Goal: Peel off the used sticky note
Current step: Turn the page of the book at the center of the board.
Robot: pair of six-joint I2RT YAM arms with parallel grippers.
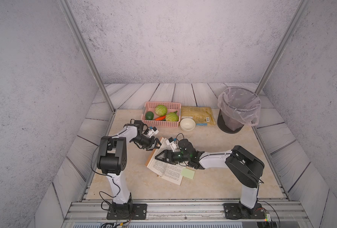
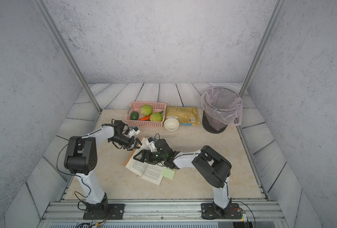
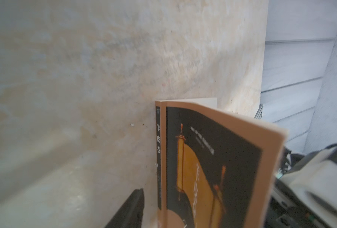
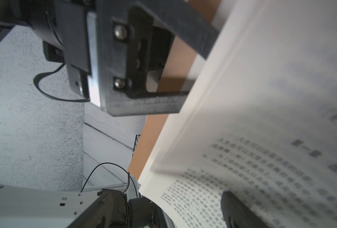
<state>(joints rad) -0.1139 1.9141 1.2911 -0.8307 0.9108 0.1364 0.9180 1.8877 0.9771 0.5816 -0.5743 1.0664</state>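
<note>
An open book (image 1: 167, 169) (image 2: 148, 170) lies on the beige tabletop in both top views. A pale green sticky note (image 1: 187, 173) (image 2: 168, 173) sits on the outer edge of its right page. My left gripper (image 1: 156, 143) (image 2: 136, 144) is at the raised brown front cover (image 3: 213, 158). It is open: one finger (image 3: 133, 209) stands clear of the spine, and the other is hidden behind the cover. My right gripper (image 1: 158, 157) (image 2: 137, 157) stretches open over the left pages, one finger (image 4: 236, 209) on the print. It is a hand's width from the note.
A pink basket (image 1: 159, 124) of vegetables, a white bowl (image 1: 187, 124) and a yellow packet (image 1: 199, 115) line the back of the table. A lined black bin (image 1: 236, 112) stands at the back right. Metal posts and grey walls close in both sides.
</note>
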